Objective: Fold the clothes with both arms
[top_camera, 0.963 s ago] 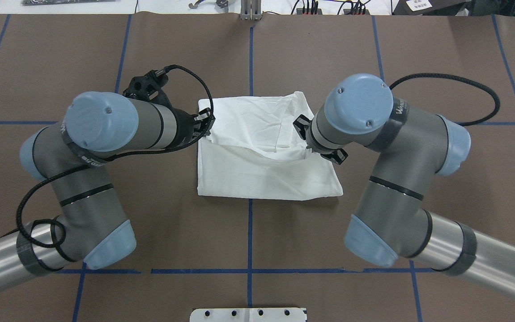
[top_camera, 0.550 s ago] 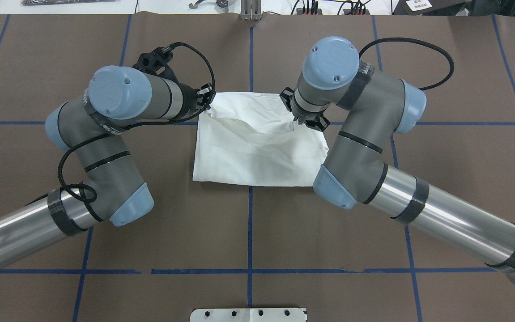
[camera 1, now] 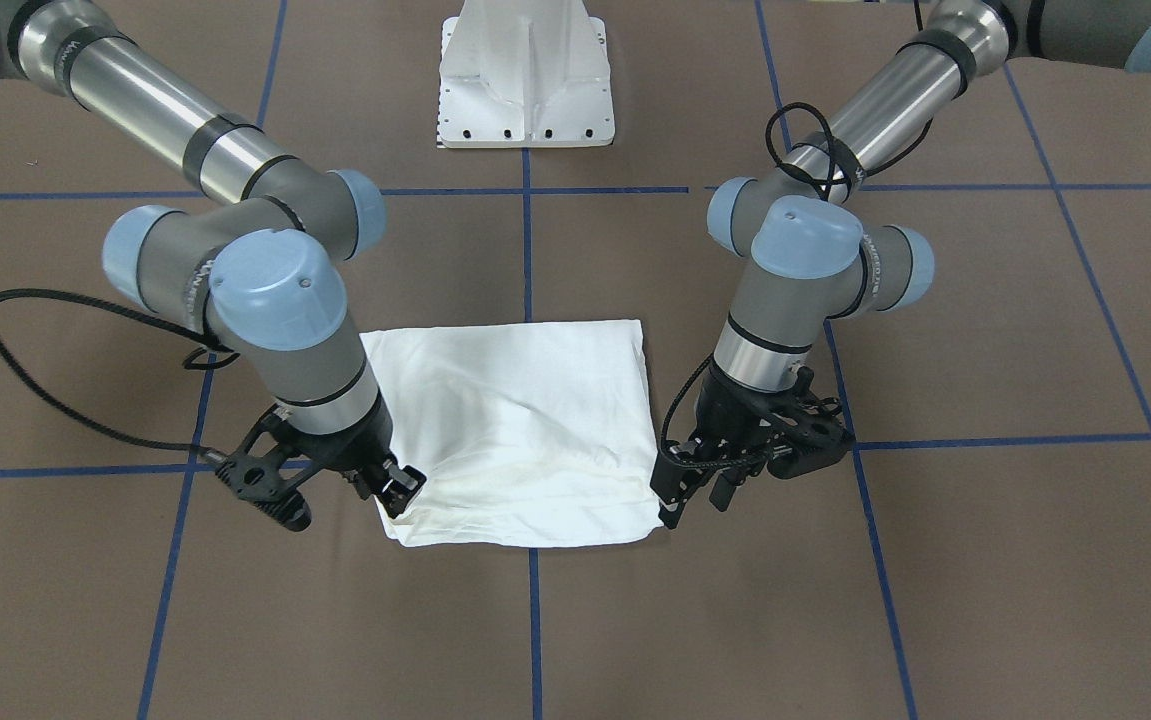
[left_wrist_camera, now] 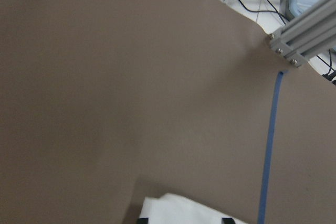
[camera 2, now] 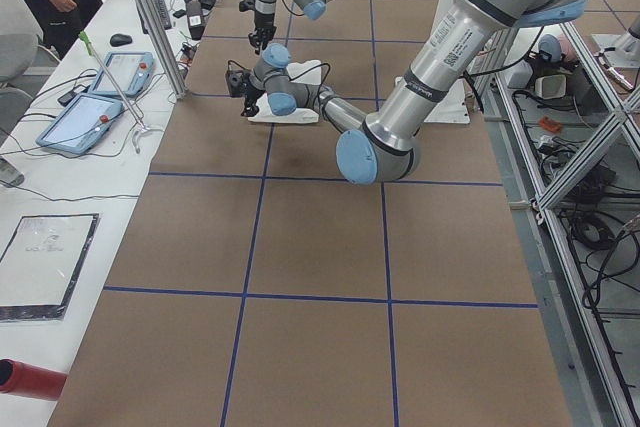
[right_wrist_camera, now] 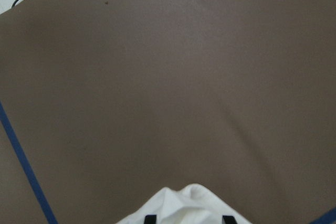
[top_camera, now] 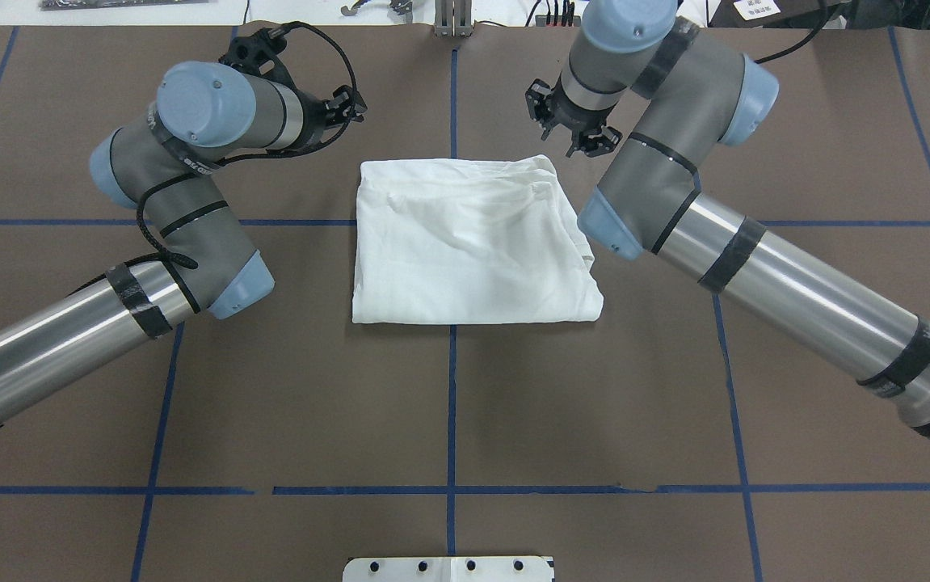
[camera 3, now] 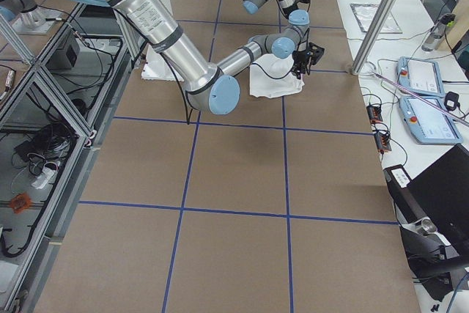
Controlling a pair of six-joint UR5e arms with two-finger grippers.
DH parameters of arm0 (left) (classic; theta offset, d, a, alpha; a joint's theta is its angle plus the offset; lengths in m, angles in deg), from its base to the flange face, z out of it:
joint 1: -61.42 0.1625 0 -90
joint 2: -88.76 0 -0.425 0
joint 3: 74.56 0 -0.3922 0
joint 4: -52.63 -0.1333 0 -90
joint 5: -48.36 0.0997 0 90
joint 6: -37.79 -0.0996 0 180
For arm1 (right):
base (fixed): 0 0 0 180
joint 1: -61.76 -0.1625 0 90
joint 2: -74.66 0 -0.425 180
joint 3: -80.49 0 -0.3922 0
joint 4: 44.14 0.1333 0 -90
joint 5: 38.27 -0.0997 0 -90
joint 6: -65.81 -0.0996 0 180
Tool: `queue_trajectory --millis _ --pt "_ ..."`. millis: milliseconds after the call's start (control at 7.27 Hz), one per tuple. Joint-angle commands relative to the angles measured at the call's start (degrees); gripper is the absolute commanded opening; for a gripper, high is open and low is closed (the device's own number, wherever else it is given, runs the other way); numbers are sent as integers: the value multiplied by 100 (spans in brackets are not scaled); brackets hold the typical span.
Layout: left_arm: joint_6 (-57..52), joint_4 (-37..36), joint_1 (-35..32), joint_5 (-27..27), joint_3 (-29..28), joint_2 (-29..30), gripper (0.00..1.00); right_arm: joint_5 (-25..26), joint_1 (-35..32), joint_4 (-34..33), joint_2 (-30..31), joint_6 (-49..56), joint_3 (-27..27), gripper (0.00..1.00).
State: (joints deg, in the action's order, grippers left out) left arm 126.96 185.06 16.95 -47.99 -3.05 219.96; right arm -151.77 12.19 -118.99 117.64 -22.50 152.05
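Release appeared complete: I saw left gripper (top_camera: 351, 105) and right gripper (top_camera: 571, 133) fingers spread, clear of T-shirt (top_camera: 473, 242); next fold needed edge grasps.

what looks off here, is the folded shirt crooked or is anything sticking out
The white shirt is folded but not square. Its edge on the robot's right slants outward toward the robot, and the layers at the far right corner are stepped rather than lined up. Nothing looks damaged.
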Motion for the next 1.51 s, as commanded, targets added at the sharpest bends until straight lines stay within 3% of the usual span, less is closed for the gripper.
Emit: queue_trajectory --millis 0,138,413,688,963,1239,1376 --pt "-101 98 -71 -41 3 -6 100 -541 -570 58 331 1101 -55 100" --pt "-423 90 -166 -407 108 -50 100 -612 -771 76 664 1506 94 100" --pt "-2220 -137 -447 -902 1472 -1221 100 -857 -1245 76 1866 3067 979 100" --pt "-3944 -864 -1025 -1594 2075 -1534 100 -1567 -2175 85 2615 4867 1018 100" --pt "-5507 -1506 -1867 -2392 3215 -2620 100 -1973 -3133 59 3353 6590 1036 100" --pt "-6985 -1782 -2686 -2843 3598 -3466 100 -2605 -4197 -3 4083 7877 1088 100" --pt "-7497 -1791 -3029 -2889 3581 -3791 100 -2608 -4227 15 4461 8030 1323 100"
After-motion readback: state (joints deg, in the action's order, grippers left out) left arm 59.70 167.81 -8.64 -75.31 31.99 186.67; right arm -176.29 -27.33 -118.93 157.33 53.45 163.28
